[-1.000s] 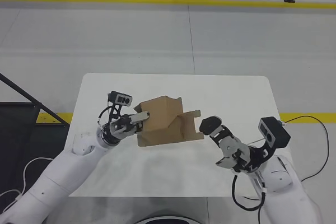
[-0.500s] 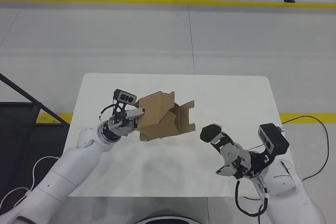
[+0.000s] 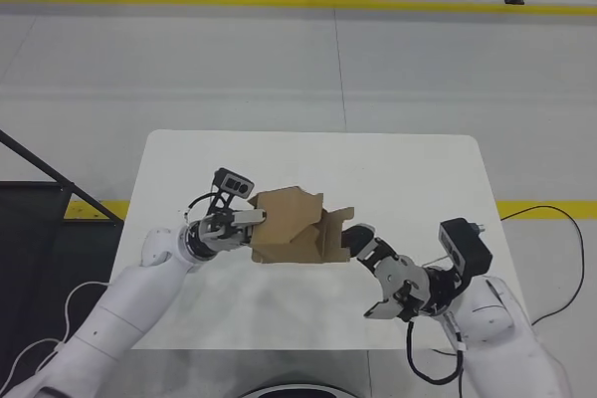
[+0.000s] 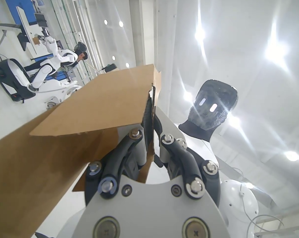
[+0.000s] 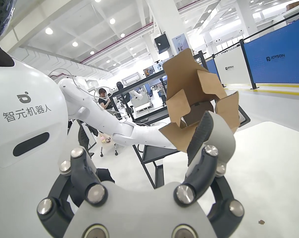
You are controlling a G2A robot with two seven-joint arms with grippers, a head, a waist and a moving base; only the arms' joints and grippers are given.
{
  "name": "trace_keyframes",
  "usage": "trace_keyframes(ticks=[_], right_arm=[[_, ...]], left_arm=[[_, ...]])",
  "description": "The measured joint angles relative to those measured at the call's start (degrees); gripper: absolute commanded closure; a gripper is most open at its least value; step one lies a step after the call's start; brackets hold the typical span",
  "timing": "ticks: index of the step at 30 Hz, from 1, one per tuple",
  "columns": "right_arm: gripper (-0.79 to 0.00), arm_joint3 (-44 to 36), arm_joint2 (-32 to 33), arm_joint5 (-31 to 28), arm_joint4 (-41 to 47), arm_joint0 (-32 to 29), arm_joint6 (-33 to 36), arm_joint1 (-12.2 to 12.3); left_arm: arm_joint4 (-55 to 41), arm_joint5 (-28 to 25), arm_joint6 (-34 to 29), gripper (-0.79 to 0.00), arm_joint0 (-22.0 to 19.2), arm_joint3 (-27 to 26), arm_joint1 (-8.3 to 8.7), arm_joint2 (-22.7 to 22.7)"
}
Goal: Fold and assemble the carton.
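Brown carton (image 3: 291, 224), part folded, flaps loose, held aloft over the middle of the white desk (image 3: 408, 169), a little left of centre.

On its left side, the left end effector (image 3: 251, 221), clamped on one cardboard wall. In the left wrist view, both fingers (image 4: 147, 117) pressed flat against a thin panel edge, with a broad brown panel folded out beyond them.

On the carton's right side, the right end effector (image 3: 370, 276), spread wide with nothing gripped. Its far finger (image 5: 213, 134) right at the notched flaps on the carton's right end: touching or just beside, cannot tell. Its near finger (image 3: 376, 310) well apart from the cardboard, toward the desk's near edge.

From the right wrist view, open end of the carton turned toward that camera, several flaps splayed outward, hollow inside visible.

Black frame (image 3: 25, 164) on the floor left of the desk. Yellow floor line (image 3: 547, 207) to the right.
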Motion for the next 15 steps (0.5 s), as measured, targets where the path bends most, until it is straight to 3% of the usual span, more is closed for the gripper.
trace_keyframes(ticks=[15], right_arm=[[-0.785, -0.7, -1.3, 1.7, -3.6, 0.3, -0.8, 0.1]], left_arm=[[4.7, 1.3, -1.2, 0.0, 0.7, 0.3, -1.72, -1.9]])
